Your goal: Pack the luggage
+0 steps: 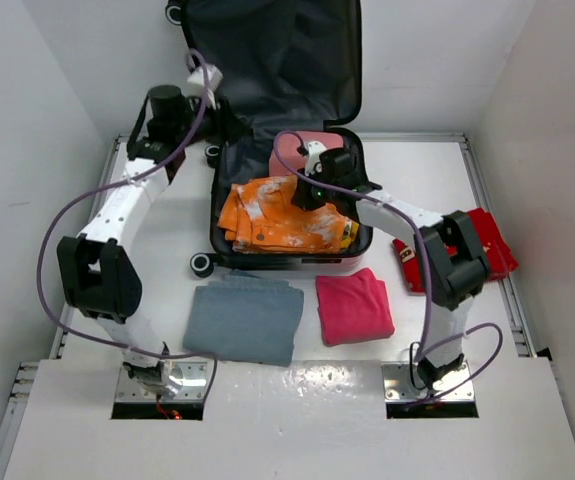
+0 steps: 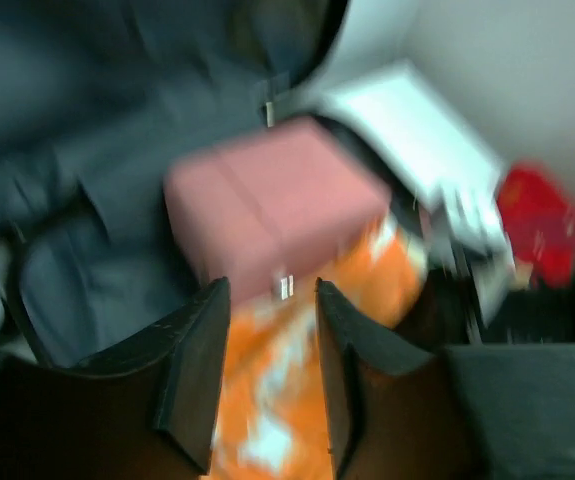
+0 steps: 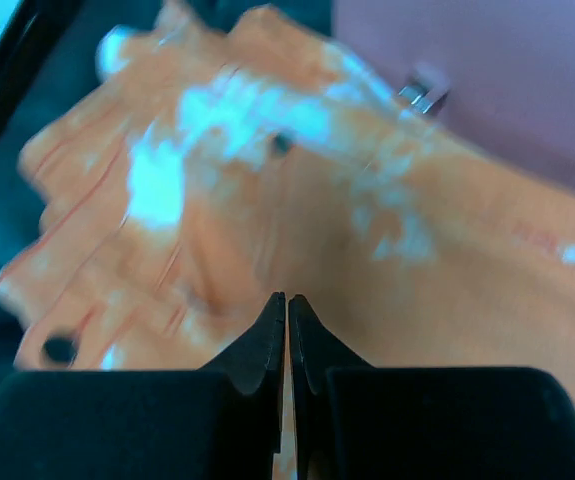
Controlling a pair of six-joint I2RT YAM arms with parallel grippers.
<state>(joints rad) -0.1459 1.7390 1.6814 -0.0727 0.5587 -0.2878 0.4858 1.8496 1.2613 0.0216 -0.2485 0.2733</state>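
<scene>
Orange shirt (image 1: pixel 277 215) lies in the open luggage (image 1: pixel 267 60) at far mid-table, lid cut off at the top. Wrist views blurred. Left gripper (image 2: pixel 270 300) part-open, empty. Right gripper (image 3: pixel 287 305) closed, maybe touching the shirt.

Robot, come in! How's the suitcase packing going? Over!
Left fingers open, beside the luggage. Right fingers shut, over orange shirt. Lid up, shirt and pink box inside. Nothing blocking; grey cloth, pink cloth, red cloth outside on table.

Left arm (image 1: pixel 117 215) reaches forward from its base, elbow bent outward. The left tool (image 2: pixel 269 292) has its jaws parted, gripping nothing. Right arm (image 1: pixel 399 216) folds inward. The right tool (image 3: pixel 287 302) points slantwise, jaws pressed together.
</scene>
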